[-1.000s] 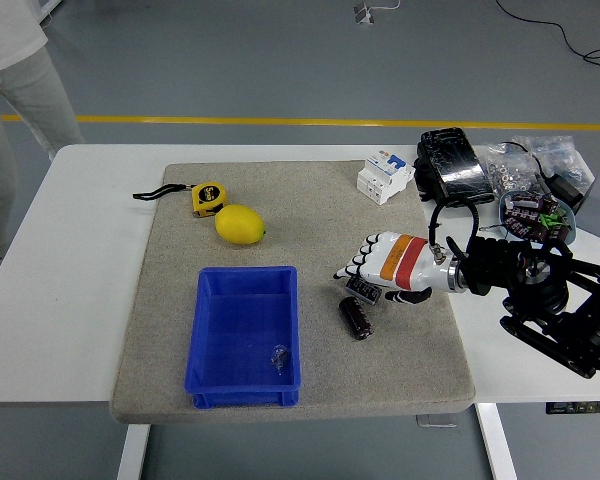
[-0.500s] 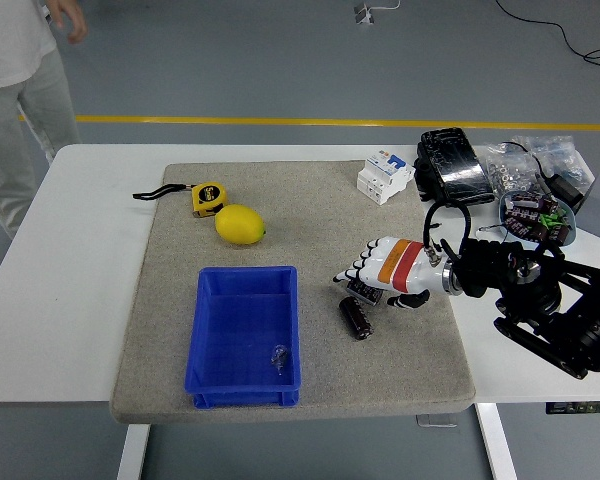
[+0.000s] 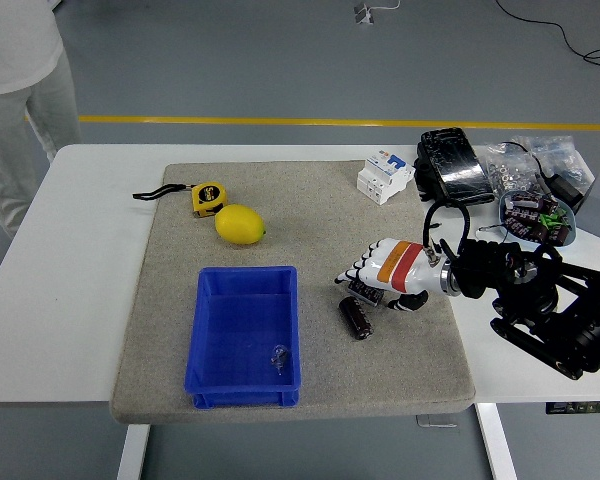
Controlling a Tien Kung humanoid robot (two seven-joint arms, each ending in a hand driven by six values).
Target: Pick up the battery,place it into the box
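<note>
A dark cylindrical battery (image 3: 355, 318) lies on the grey mat, right of the blue box (image 3: 244, 335). The box holds a small clear bulb-like object (image 3: 278, 355). My right hand (image 3: 365, 277), white with orange and red bands, hovers just above and right of the battery. Its fingers point left and are curled over a small dark flat object (image 3: 363, 291); I cannot tell whether they grip it. The left hand is out of view.
A lemon (image 3: 240, 224) and a yellow tape measure (image 3: 206, 197) lie at the mat's back left. A white circuit breaker (image 3: 384, 176), a black pouch (image 3: 450, 163) and bags of parts (image 3: 528, 175) sit back right. A person (image 3: 15, 90) stands at the far left.
My right hand has crept slightly left and down toward the battery. The person at the far left has shifted stance.
</note>
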